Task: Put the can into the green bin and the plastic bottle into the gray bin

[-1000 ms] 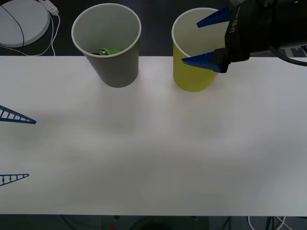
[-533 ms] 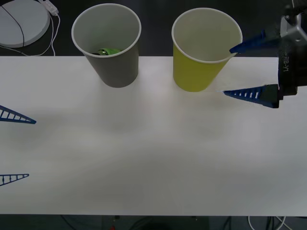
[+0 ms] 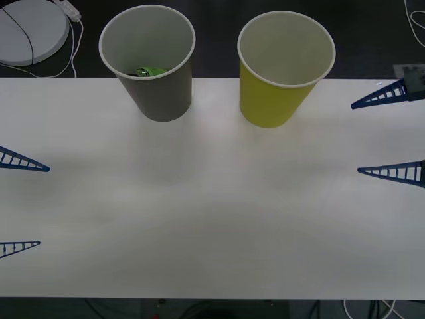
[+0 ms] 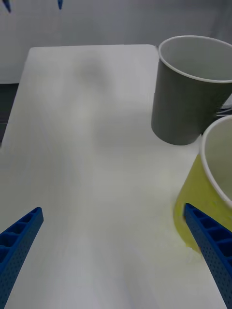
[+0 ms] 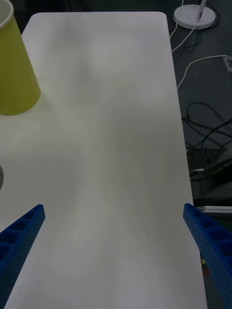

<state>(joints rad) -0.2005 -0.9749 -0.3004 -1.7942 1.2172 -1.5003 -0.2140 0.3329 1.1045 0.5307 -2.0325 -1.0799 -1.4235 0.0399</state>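
1. The plastic bottle (image 3: pixel 150 71) lies inside the gray bin (image 3: pixel 149 60); that part looks done
2. I cannot see into the green bin (image 3: pixel 284 66) far enough to confirm the can
3. My right gripper (image 3: pixel 388 136), wide open and empty, has pulled back from the green bin to the table's right edge
4. My left gripper (image 3: pixel 23 206) waits open, unmoved

Front view looks down; both wrist views share the green bin (image 3: pixel 282 80).
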